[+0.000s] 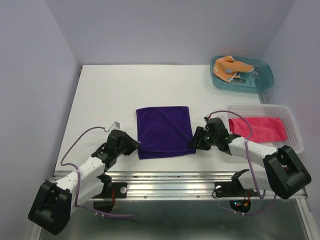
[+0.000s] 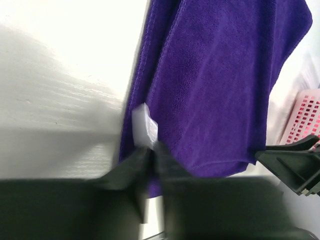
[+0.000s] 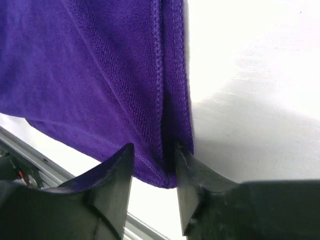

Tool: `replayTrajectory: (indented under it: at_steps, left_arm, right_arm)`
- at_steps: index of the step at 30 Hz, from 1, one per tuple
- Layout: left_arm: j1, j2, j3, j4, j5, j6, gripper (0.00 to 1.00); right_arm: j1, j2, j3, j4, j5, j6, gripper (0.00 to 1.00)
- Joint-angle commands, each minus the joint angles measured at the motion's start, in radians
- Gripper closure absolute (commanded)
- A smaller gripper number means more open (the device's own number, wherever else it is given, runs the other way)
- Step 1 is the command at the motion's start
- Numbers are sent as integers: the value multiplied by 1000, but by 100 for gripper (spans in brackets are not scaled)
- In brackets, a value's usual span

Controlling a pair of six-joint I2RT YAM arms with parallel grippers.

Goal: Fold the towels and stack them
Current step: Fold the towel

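Purple towel (image 1: pixel 164 131) lies flat mid tabletop (image 1: pixel 110 95), folded to a near-square w/ doubled layers along both side edges. L hand (image 1: pixel 131 145) is at its near-left corner, fingers pinched together on the hem right by a small white label (image 2: pixel 145 125); that view is blurry. R hand (image 3: pixel 154 155) is at the near-right corner, fingers open around the folded edge, cloth partly filling the gap.

Pink towel (image 1: pixel 257 127) sits crumpled in a white basket (image 1: pixel 295 131) just right of the R arm. Orange dotted towel (image 1: pixel 226 67) is bunched in a teal tray (image 1: pixel 267 75) at the far right, well apart from the rest. A small white bracket (image 1: pixel 114 124) is mounted on the L hand. A metal rail (image 1: pixel 170 180) runs along the near edge, just behind both hands.
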Motion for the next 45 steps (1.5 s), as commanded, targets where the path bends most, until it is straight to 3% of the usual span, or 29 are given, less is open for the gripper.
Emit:
replayTrajectory:
  at_steps: [1, 3, 4, 5, 9, 16, 22, 29, 34, 37, 45]
  left_arm:
    - [-8, -7, 56, -65, -14, 29, 48]
    - [-11, -39, 67, -95, -30, 32, 35]
    - [-11, -53, 82, -120, -46, 31, 29]
    - [-11, -82, 105, -167, -79, 40, 19]
    - [-11, -116, 159, -206, -162, 83, 1]
    - [25, 93, 318, -105, -259, 227, 1]
    - [126, 419, 530, 0, -124, 380, 1]
    - [191, 683, 682, 6, -75, 419, 24]
    - [203, 782, 742, 13, -20, 440, 31]
    - [212, 838, 780, 13, -14, 450, 32]
    - [243, 954, 855, -2, 16, 474, 44]
  right_arm:
    - [9, -69, 17, -46, 58, -12, 39]
    - [9, -97, 35, -75, 56, -24, 27]
    - [9, -109, 41, -84, 64, -35, 0]
    - [9, -127, 52, -99, 65, -50, 0]
    - [9, -151, 86, -121, 97, -78, 0]
    - [8, -39, 274, -106, 219, -147, 0]
    - [0, 240, 566, -164, 389, -247, 0]
    - [-55, 500, 822, -194, 328, -374, 1]
    - [-95, 589, 885, -210, 299, -420, 13]
    - [-120, 633, 894, -187, 207, -436, 21]
    - [-144, 736, 946, -175, 136, -462, 29]
